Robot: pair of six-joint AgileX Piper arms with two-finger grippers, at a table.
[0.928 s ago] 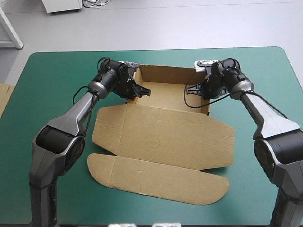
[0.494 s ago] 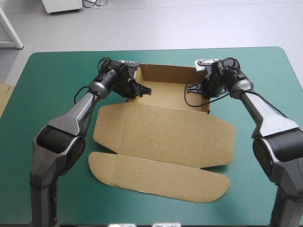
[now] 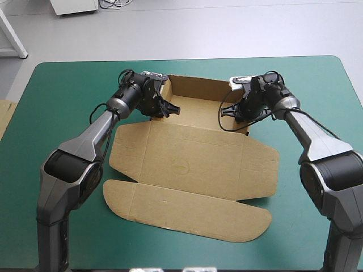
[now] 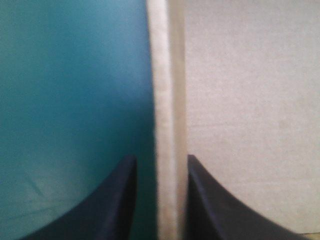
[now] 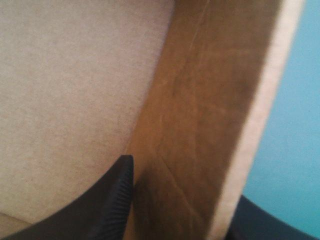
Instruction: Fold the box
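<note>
Box sits toward the far middle of my teal-green table, partly formed. Its back wall and two short side walls stand up at the far end, while the wide front panel and rounded lid lie flat on the near side. I see the left gripper opening at the left side wall, its black fingers loose around the board edge. The right gripper is likewise opening at the right side wall, one finger inside and one outside. A strip of other board shows at the table's left edge.
</note>
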